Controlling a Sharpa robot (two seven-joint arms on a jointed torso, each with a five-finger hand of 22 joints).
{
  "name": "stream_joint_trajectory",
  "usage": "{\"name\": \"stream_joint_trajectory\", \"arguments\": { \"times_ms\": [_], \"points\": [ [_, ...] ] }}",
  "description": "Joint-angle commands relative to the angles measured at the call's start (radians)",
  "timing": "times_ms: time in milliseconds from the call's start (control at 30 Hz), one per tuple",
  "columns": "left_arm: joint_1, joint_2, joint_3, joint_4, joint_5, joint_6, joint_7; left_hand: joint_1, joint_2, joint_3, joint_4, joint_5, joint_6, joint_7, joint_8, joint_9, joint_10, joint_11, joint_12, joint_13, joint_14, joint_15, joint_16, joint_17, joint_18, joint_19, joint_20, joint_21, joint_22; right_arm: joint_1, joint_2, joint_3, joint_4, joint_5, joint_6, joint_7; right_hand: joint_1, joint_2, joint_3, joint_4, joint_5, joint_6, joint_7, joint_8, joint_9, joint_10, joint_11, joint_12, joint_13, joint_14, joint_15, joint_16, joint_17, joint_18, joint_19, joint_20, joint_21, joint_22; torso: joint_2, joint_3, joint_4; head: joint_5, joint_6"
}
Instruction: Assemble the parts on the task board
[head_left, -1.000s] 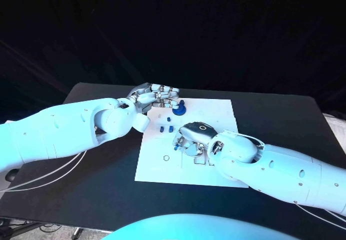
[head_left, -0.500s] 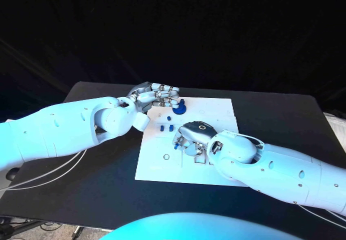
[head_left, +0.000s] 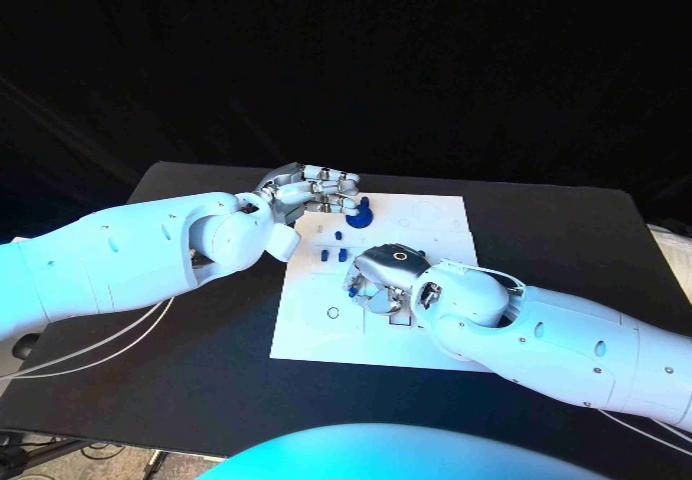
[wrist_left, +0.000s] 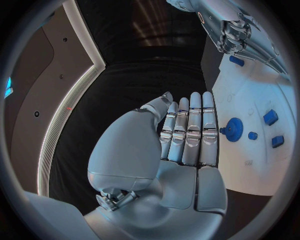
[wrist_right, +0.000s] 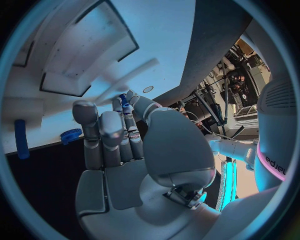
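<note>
The black table (head_left: 173, 380) carries the task board (head_left: 433, 225), a white rectangular plate lying flat in the middle, with faint outlines and a small ring mark printed on it. Over its near half the right hand (head_left: 387, 278) hangs knuckles-up, fingers curled down toward the plate; from its wrist a slim blue part (wrist_right: 124, 104) sits pinched between thumb and fingertips. At the board's far-left corner the left hand (head_left: 306, 190) holds nothing, its fingers straight and laid side by side, just beside the blue gear (head_left: 359, 212). That gear is a round toothed disc with a raised hub, resting on the board's far edge. Near it lie smaller blue pieces: two short blocks (head_left: 333, 257) side by side between the two hands, and a tiny round peg (wrist_left: 252, 135) close to the gear
</note>
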Motion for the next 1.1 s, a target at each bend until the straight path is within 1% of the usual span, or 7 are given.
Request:
{"name": "stream_joint_trajectory", "arguments": {
  "times_ms": [33, 167, 400, 533, 667, 867, 1100],
  "points": [
    [0.001, 0.003, 0.001, 0.001, 0.002, 0.017, 0.002, 0.006, -0.002, 0.000, -0.004, 0.003, -0.001, 0.008, -0.005, -0.001, -0.001, 0.003, -0.002, 0.000, 0.004, 0.001, -0.005, -0.001, 0.012, 0.008, 0.003, 0.002, -0.001, -0.002, 0.001, -0.002, 0.000, -0.015, -0.007, -0.018, -0.001, -0.008, -0.010, 0.000, 0.006, -0.013, 0.001, -0.006, -0.004, -0.022, 0.005, 0.005, 0.001, 0.031, 0.009, -0.003, -0.003, 0.001, -0.009, 0.001, -0.006, -0.005, -0.001, 0.0003, -0.0005, 0.002, -0.001],
    [0.001, 0.004, 0.001, -0.001, 0.002, 0.017, 0.000, 0.006, -0.002, 0.000, -0.004, 0.003, -0.001, 0.008, -0.005, -0.001, -0.001, 0.003, -0.002, 0.000, 0.004, 0.001, -0.005, -0.001, 0.012, 0.008, 0.003, 0.002, -0.001, -0.002, -0.001, -0.002, 0.001, -0.015, -0.051, -0.025, 0.003, -0.010, -0.018, -0.001, 0.006, -0.023, 0.003, -0.005, -0.007, -0.041, 0.008, 0.007, 0.002, 0.029, 0.012, -0.004, -0.007, 0.003, -0.015, 0.003, -0.012, -0.014, 0.000, 0.0008, 0.0001, 0.001, 0.000],
    [0.001, 0.004, 0.001, -0.004, 0.002, 0.020, -0.003, 0.006, -0.001, 0.000, -0.005, 0.004, -0.001, 0.009, -0.005, -0.001, -0.001, 0.003, -0.002, 0.000, 0.004, 0.001, -0.005, -0.001, 0.012, 0.008, 0.003, 0.002, -0.002, -0.003, -0.035, -0.001, 0.029, 0.001, -0.172, -0.013, 0.014, -0.018, -0.046, -0.006, 0.006, -0.067, 0.008, -0.006, -0.015, -0.091, 0.014, 0.015, 0.003, 0.015, 0.017, -0.036, -0.046, 0.014, -0.051, 0.009, -0.051, -0.077, 0.000, 0.0017, -0.0008, -0.002, 0.006],
    [0.001, 0.004, 0.001, -0.007, 0.002, 0.022, -0.003, 0.006, -0.001, 0.000, -0.005, 0.004, -0.001, 0.009, -0.005, -0.001, -0.001, 0.003, -0.002, 0.000, 0.004, 0.001, -0.005, -0.001, 0.012, 0.008, 0.003, 0.002, -0.002, -0.001, -0.090, 0.013, 0.076, 0.034, -0.199, 0.001, 0.018, -0.015, -0.053, -0.006, 0.008, -0.062, 0.008, -0.002, -0.012, -0.081, 0.013, 0.031, 0.006, 0.014, 0.016, -0.038, -0.050, 0.013, -0.049, 0.009, -0.049, -0.073, -0.001, 0.0010, -0.0014, -0.007, 0.012],
    [0.001, 0.004, 0.001, -0.008, 0.002, 0.024, -0.004, 0.006, -0.001, 0.000, -0.005, 0.004, -0.001, 0.009, -0.005, -0.001, -0.001, 0.003, -0.002, 0.000, 0.004, 0.001, -0.005, -0.001, 0.012, 0.008, 0.003, 0.002, -0.002, 0.029, -0.168, 0.029, 0.120, 0.084, -0.162, 0.002, 0.020, -0.011, -0.061, -0.005, 0.011, -0.060, 0.003, -0.002, -0.012, -0.059, 0.007, 0.055, 0.008, 0.014, 0.012, -0.038, -0.054, 0.012, -0.042, 0.008, -0.044, -0.064, -0.001, 0.0003, -0.0027, -0.014, 0.023],
    [0.001, 0.003, 0.001, -0.009, 0.002, 0.025, -0.001, 0.007, -0.001, 0.000, -0.005, 0.004, -0.002, 0.009, -0.005, -0.001, -0.002, 0.003, -0.003, -0.001, 0.004, 0.001, -0.006, -0.001, 0.012, 0.008, 0.003, 0.002, -0.004, 0.094, -0.265, 0.038, 0.132, 0.105, -0.062, 0.001, 0.016, -0.021, -0.076, -0.003, 0.021, -0.073, -0.003, -0.006, -0.013, -0.059, 0.006, 0.063, 0.004, 0.014, 0.011, -0.038, -0.059, 0.010, -0.036, 0.007, -0.039, -0.056, -0.001, -0.0006, -0.0031, -0.027, 0.034],
    [0.000, 0.004, 0.001, -0.016, 0.002, 0.026, 0.006, 0.004, -0.003, -0.002, -0.004, 0.003, -0.002, 0.009, -0.006, -0.001, -0.002, 0.004, -0.002, 0.000, 0.004, 0.002, -0.008, -0.002, 0.012, 0.008, 0.003, 0.002, -0.007, 0.116, -0.292, 0.039, 0.104, 0.070, -0.016, 0.001, 0.018, -0.027, -0.091, -0.004, 0.027, -0.077, -0.011, -0.005, -0.013, -0.073, 0.007, 0.061, 0.002, 0.014, 0.013, -0.041, -0.065, 0.011, -0.041, 0.007, -0.046, -0.065, 0.000, 0.0018, -0.0034, -0.031, 0.042]
  ]
}}
